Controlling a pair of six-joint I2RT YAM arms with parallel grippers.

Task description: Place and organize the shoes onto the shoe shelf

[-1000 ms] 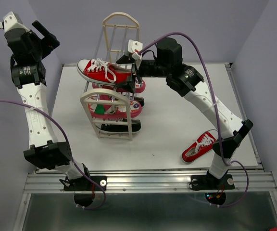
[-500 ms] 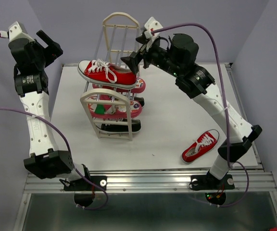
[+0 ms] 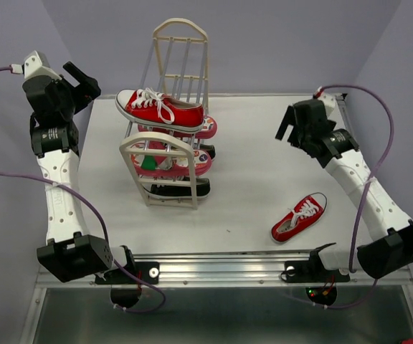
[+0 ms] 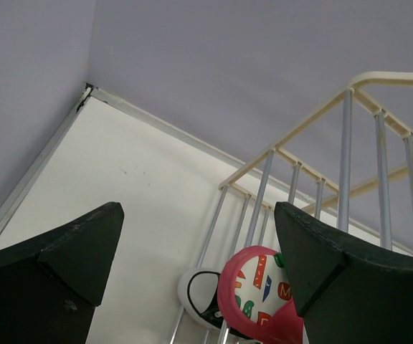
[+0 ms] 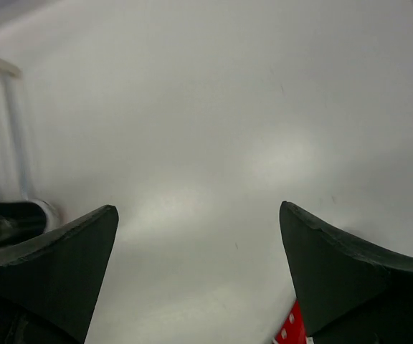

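the white table (image 3: 257, 179) carries the shoe shelf (image 3: 156, 137) and, well apart, one red sneaker (image 3: 298, 218).

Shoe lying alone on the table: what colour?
The shoe is red, white laces and sole; top external view.

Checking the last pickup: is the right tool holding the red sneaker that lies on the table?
No, the right tool hangs open and empty, well apart from the red sneaker lying on the table.

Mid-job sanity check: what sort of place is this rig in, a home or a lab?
Probably a lab test cell, not a home: plain lavender walls box in a white table, an aluminium rail edges its near side, and the only furniture is a shoe shelf.
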